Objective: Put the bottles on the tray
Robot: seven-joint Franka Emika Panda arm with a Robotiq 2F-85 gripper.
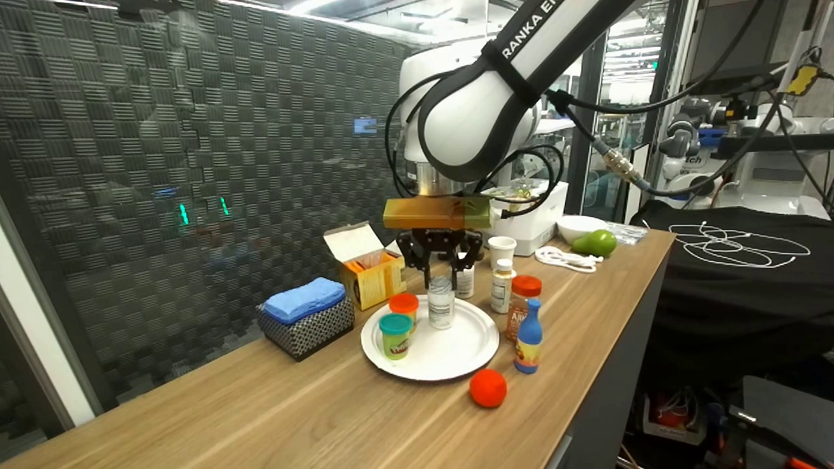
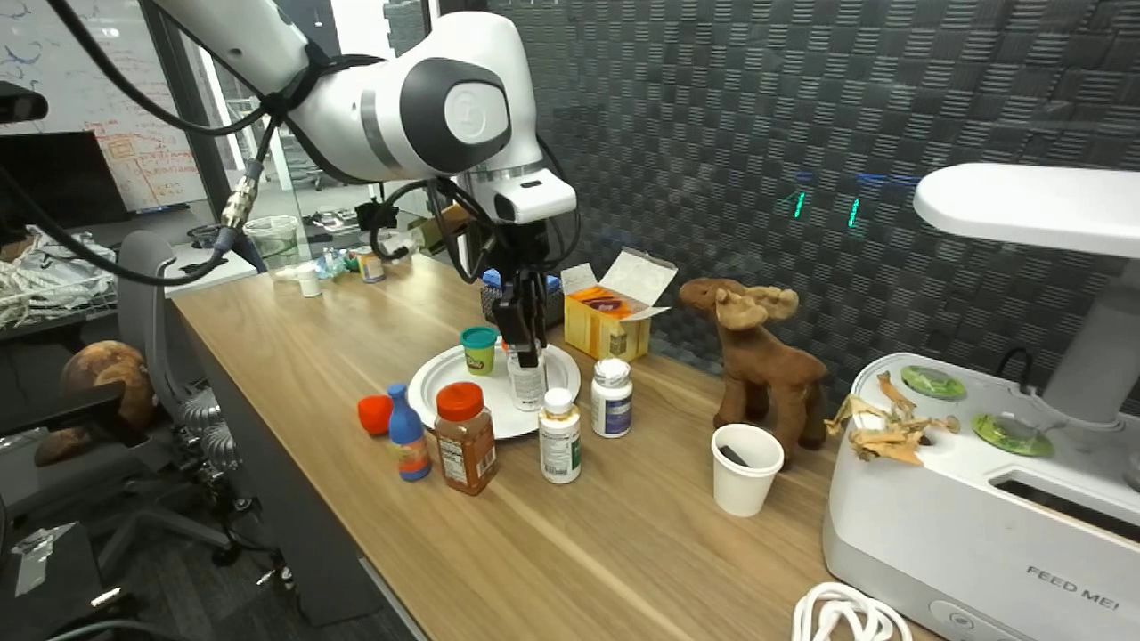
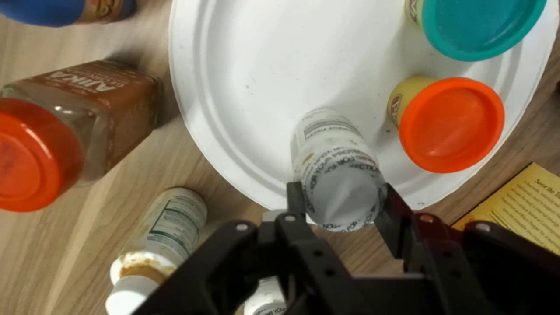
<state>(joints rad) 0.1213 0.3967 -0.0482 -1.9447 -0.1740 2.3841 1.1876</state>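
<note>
The round white tray (image 1: 456, 358) holds a tub with a teal lid (image 1: 396, 337) and a tub with an orange lid (image 1: 404, 304). My gripper (image 3: 341, 190) is shut on the upper part of a clear bottle with a white label (image 3: 326, 135). The bottle is upright over the tray; its base looks to touch it, but I cannot be sure. Beside the tray stand a blue bottle (image 2: 409, 438), a red-capped jar (image 2: 465, 445), a white bottle with a green label (image 2: 560, 442) and a white jar with a purple label (image 2: 612, 401), partly hidden in the wrist view.
A red ball (image 1: 488, 388) lies near the tray. An open yellow box (image 1: 374, 280) and a patterned box with a blue cloth (image 1: 306, 316) stand behind it. A paper cup (image 2: 745, 472), a toy moose (image 2: 770, 374) and a white planter (image 2: 962, 534) stand farther along.
</note>
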